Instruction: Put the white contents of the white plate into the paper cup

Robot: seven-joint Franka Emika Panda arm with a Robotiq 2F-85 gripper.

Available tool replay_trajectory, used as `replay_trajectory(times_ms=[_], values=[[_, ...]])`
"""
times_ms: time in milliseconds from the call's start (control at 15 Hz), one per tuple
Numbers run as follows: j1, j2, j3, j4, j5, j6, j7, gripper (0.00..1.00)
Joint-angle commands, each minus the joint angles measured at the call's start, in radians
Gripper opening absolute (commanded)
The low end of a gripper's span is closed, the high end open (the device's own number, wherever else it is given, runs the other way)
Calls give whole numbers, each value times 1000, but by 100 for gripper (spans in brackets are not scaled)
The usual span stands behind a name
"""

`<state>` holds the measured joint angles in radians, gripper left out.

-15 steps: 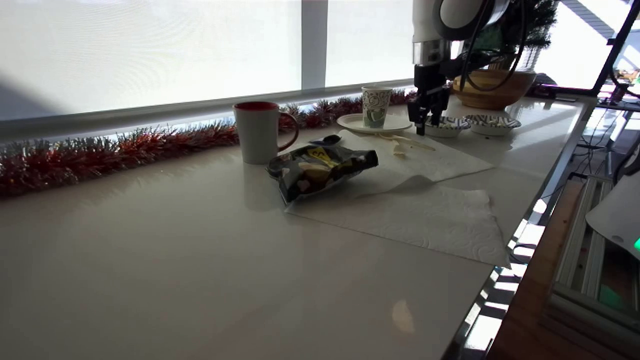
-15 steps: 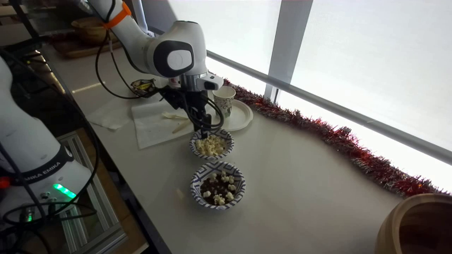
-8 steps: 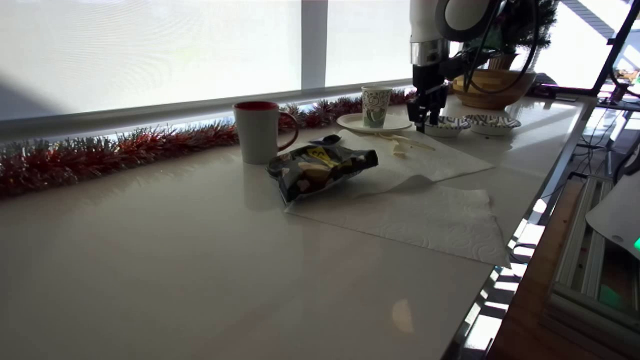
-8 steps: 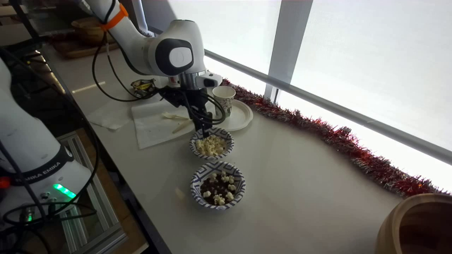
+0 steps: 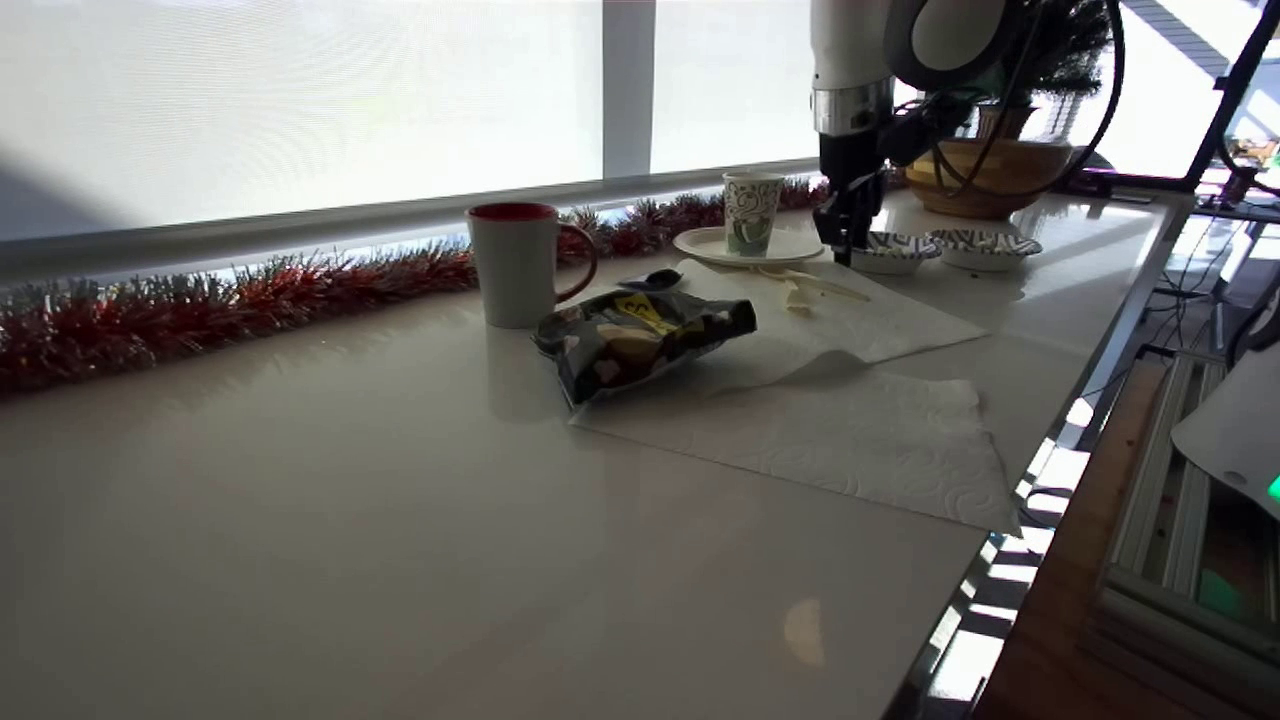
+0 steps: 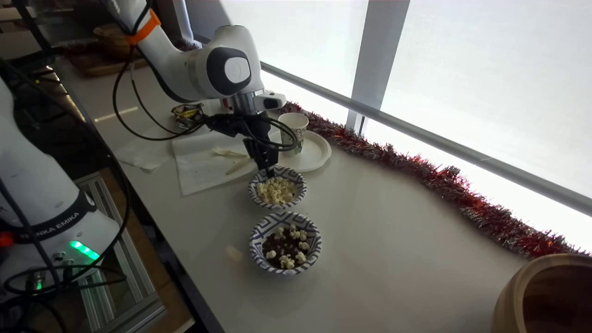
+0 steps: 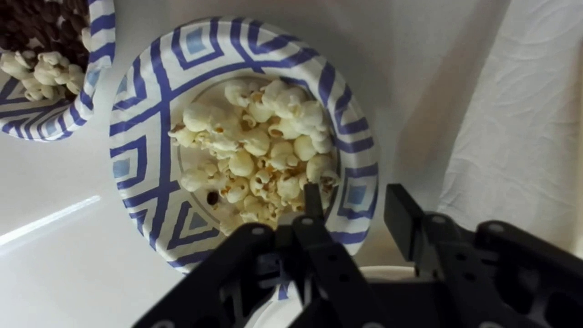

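White popcorn [image 7: 255, 141] lies in a blue-and-white patterned paper bowl [image 7: 157, 114], also seen in both exterior views [image 5: 893, 265] [image 6: 299, 193]. The pale paper cup [image 5: 752, 213] [image 6: 292, 124] stands upright on the plain white plate [image 5: 798, 246] [image 6: 321, 155]; part of the plate shows in the wrist view [image 7: 282, 314], the cup does not. My gripper [image 7: 355, 200] is open and points down at the popcorn bowl's edge. One finger is over the inside of the bowl, the other outside its rim. Its tip shows in both exterior views [image 5: 842, 250] [image 6: 269, 173].
A second patterned bowl [image 6: 309, 260] holds dark pieces with some popcorn. A fork [image 6: 226, 151] and knife [image 6: 238, 165] lie on paper towels [image 6: 199, 171]. A dark snack bag [image 5: 640, 340] lies near a red-rimmed mug [image 5: 510, 270]. A wooden bowl [image 6: 513, 296] and tinsel [image 6: 416, 171] are further off.
The arm has tilted slightly, its upper links shifting a little in both exterior views. The fingertips have moved only slightly at the popcorn bowl's edge. The bowls, cup and plate have not moved.
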<state>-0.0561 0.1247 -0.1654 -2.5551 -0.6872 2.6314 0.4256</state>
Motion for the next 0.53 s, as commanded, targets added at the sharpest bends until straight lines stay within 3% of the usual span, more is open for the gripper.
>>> replay_trajectory(times_ms=[0, 200, 467], values=[[8, 7, -8, 1, -72, 17, 50, 33], [4, 16, -6, 3, -81, 23, 48, 32], [4, 22, -6, 2, -74, 30, 43, 20]])
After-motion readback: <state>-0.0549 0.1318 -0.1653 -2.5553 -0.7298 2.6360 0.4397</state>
